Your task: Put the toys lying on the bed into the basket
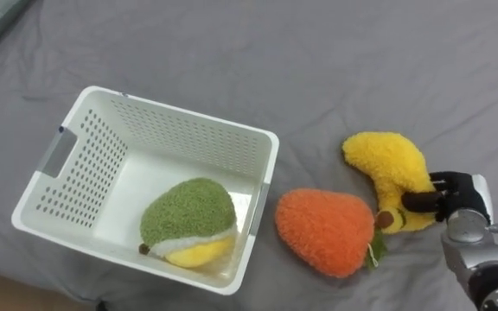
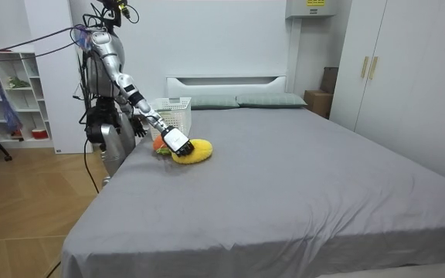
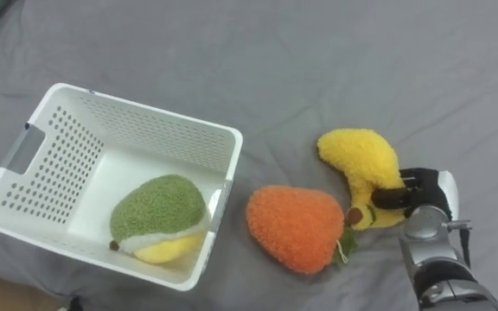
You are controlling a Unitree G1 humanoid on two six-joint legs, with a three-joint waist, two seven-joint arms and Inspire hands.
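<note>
A yellow plush banana lies on the grey bed, right of an orange plush fruit. My right hand comes in from the lower right, with its dark fingers curled round the banana's near end. A white perforated basket stands to the left and holds a green and yellow plush fruit. In the room view I stand at the bedside with my right arm stretched to the banana. My left hand hangs low beside my body.
The basket has a slot handle on its left wall, and its right wall stands close to the orange plush. The bed's near edge runs along the bottom left of the eye views. Pillows lie at the headboard.
</note>
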